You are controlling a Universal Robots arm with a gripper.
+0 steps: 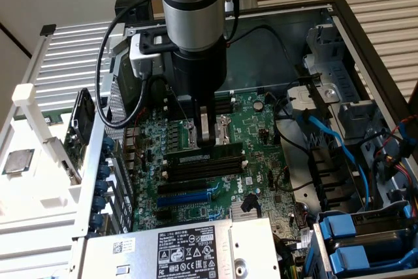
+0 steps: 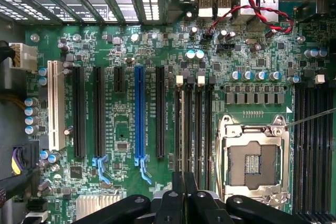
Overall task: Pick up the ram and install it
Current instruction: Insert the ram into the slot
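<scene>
Ram (image 1: 201, 155): long, thin green stick (dark chips)

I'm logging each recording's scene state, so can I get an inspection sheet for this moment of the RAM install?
Surface: green motherboard inside an open computer case; CPU socket empty.
Job's things: ram stands on edge along the memory slots, directly under the gripper; cannot tell if it is seated.
Clutter: a square chip lies outside the case, at the exterior view's left.
Grippers: gripper is lowered to the ram.
Cables: black cable loops off the wrist; blue cable and red-black wires run inside the case.
Surroundings: power supply, blue drive carriers.
</scene>
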